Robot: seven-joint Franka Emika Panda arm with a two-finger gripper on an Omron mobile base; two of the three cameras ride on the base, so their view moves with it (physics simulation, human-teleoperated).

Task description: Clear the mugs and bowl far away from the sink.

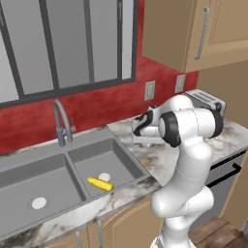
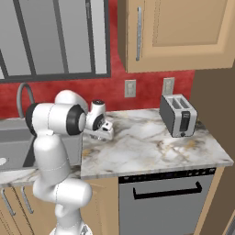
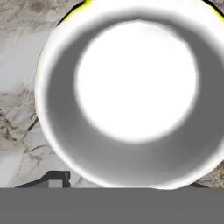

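Mug point(image 3: 136, 78): upright on the marble counter point(image 3: 17, 87), directly beneath the gripper point(image 2: 106, 131), mouth open toward the hand along the approach axis. One dark fingertip point(image 3: 57, 177) just outside the rim; jaws spread astride the mug, wall contact not determinable. Hand view: white interior, thin yellow outer edge. Base views: hand low over the counter just beside the sink point(image 1: 48, 174), mug masked by the hand. Farther along: toaster point(image 2: 178, 114), well apart; likely direction for removal.
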